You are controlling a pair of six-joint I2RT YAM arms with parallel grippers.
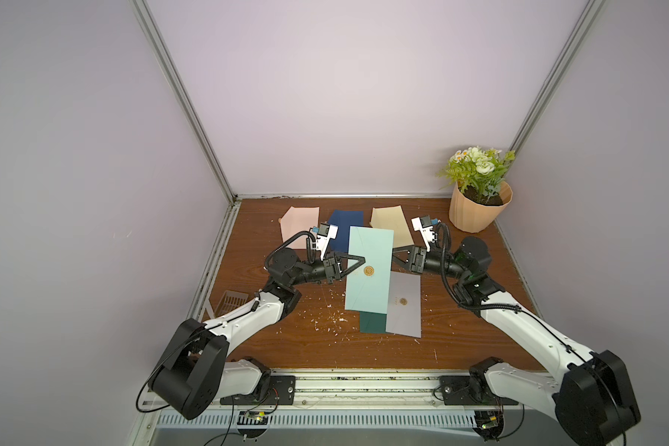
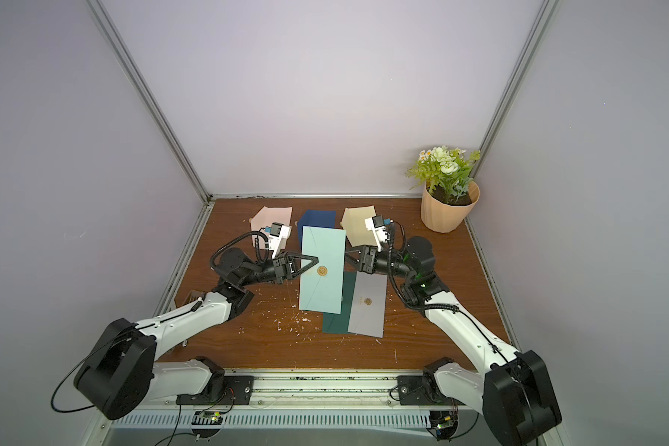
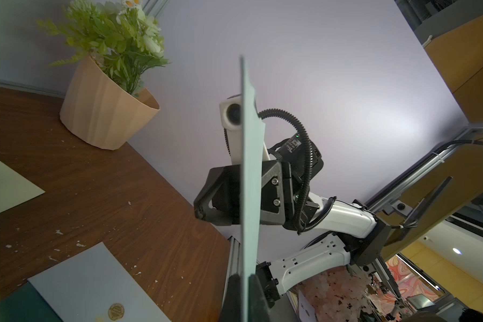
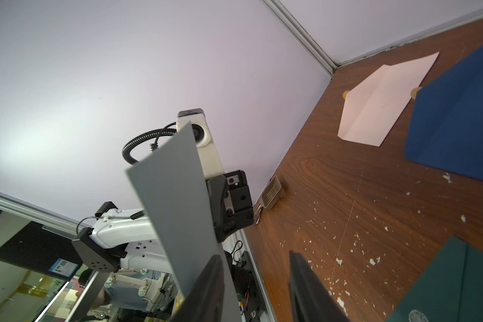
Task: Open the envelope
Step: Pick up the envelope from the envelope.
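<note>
The left gripper [image 1: 358,264] is clamping, fingers together, the left edge of a smooth rectangular mint paper envelope [image 1: 367,247], holding it above the middle of the flecked wood-grain table [image 1: 286,347], round gold wax seal [image 1: 368,271] facing up. The right gripper [image 1: 394,258] is standing at its right edge, fingers apart. A flat grey envelope [image 1: 404,309] and a dark green envelope [image 1: 372,323] are lying partly beneath, with a ribbed flower pot [image 1: 479,214] at the far right.
</note>
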